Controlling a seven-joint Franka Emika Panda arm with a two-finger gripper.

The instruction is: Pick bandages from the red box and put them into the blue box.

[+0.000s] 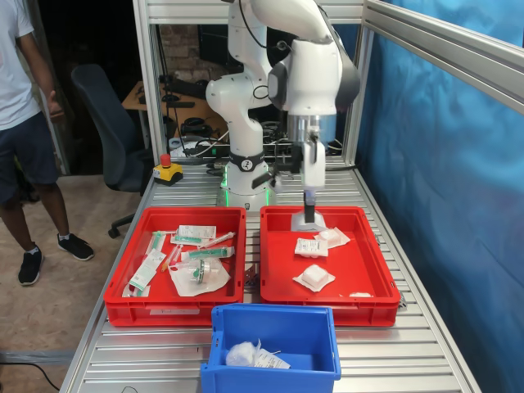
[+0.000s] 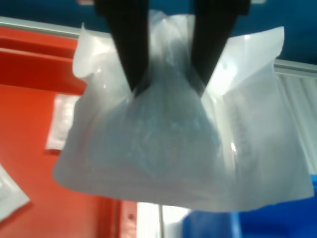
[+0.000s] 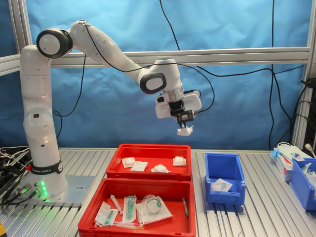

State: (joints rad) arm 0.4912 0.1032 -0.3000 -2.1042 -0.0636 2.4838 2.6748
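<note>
high above the red box (image 3: 148,154), a bandage (image 3: 184,130) hangs from the gripper (image 3: 185,121). in the wrist view the two black fingers (image 2: 130,44) are nearly closed, pinching the top of the bandage's wrapper (image 2: 178,144). the wrapper bunches where they squeeze, so it looks soft, thin and very light. it may be slippery too, so a pinch on the puffy middle would likely hold better than one on the edge.

the wrist view shows the pinch up close. the second exterior view shows the bandage is up in the air, not yet over the blue box (image 3: 224,180). the first exterior view shows four more bandages (image 1: 314,277) lying in the red box, and one in the blue box (image 1: 274,344).
</note>
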